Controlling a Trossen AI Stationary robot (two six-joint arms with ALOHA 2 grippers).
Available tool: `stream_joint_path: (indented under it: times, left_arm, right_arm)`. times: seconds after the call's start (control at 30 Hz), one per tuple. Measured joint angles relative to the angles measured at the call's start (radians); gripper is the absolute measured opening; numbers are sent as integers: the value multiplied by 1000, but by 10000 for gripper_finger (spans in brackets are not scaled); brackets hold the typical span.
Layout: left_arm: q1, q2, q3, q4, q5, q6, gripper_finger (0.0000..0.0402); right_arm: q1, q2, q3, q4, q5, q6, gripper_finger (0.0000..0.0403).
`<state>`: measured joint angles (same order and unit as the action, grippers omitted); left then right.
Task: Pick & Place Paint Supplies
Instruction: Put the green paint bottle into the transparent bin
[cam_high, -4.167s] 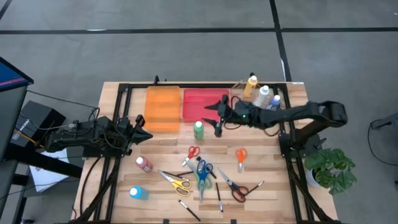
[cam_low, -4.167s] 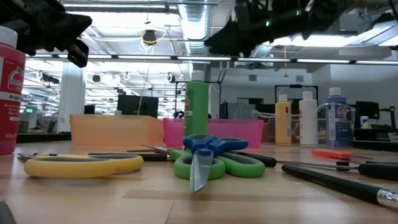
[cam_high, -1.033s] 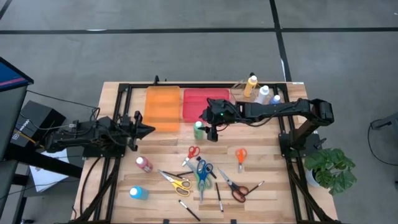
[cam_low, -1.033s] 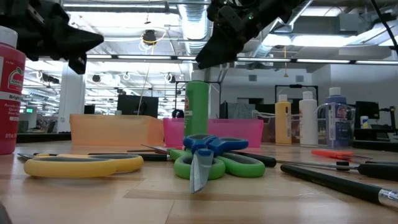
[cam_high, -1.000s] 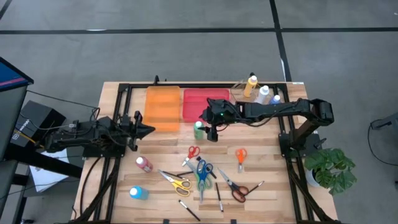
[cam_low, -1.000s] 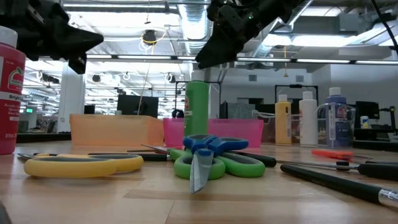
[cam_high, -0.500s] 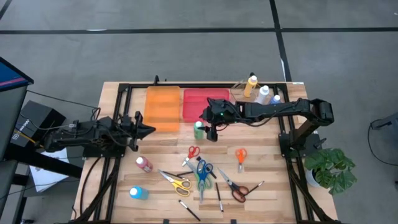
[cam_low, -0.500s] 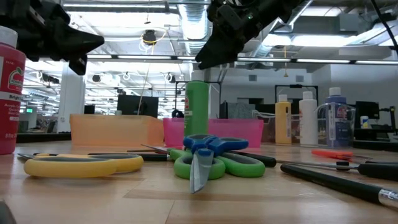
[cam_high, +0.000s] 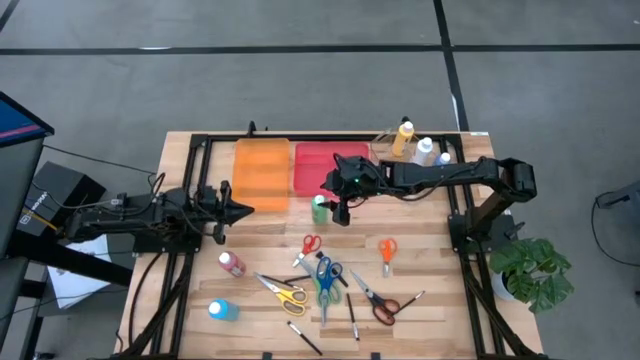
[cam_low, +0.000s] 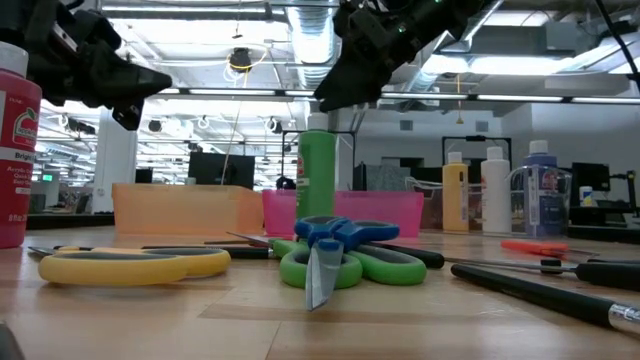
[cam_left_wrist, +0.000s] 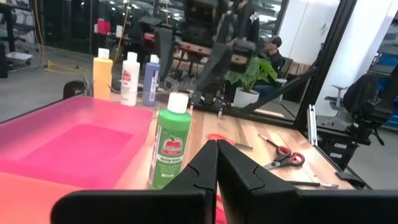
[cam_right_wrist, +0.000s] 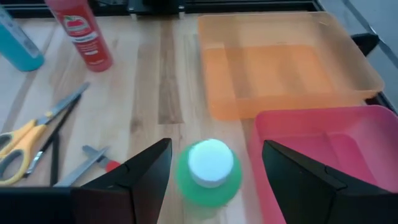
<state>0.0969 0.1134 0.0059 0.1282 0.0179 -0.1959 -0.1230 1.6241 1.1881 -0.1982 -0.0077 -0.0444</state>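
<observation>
Now: right gripper (cam_right_wrist: 211, 168) above green paint bottle (cam_right_wrist: 209, 172), fingers spread.
Bottle stands upright between and below the two fingers, untouched, beside the pink tray (cam_right_wrist: 329, 155). Left gripper (cam_left_wrist: 216, 163) waits, fingers pressed together, bottle ahead of them.

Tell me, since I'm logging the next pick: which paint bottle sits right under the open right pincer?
The green bottle, standing upright by the pink tray. The right pincer straddles its white cap; the other bottles stand well away from it.
</observation>
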Motion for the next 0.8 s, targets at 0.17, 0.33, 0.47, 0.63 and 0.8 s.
stream_joint_path:
  times: [0.17, 0.33, 0.47, 0.63, 0.8]
  left_arm:
    - [0, 30, 0, 0, 0, 0, 1]
    - [-2, 17, 0, -5, 1, 0, 1]
    - [-3, -68, 0, -2, 4, 0, 1]
    - [-6, -113, 1, 84, 4, 0, 1]
    - [-6, -114, 0, 42, 1, -1, 1]
  right_arm:
    - [0, 0, 0, 0, 0, 1, 249]
    - [19, 0, 0, 0, 0, 8, 249]
    - [26, 0, 0, 4, -2, -2, 249]
    - [23, 0, 0, 4, 0, -6, 249]
    - [23, 0, -1, -2, 0, -8, 249]
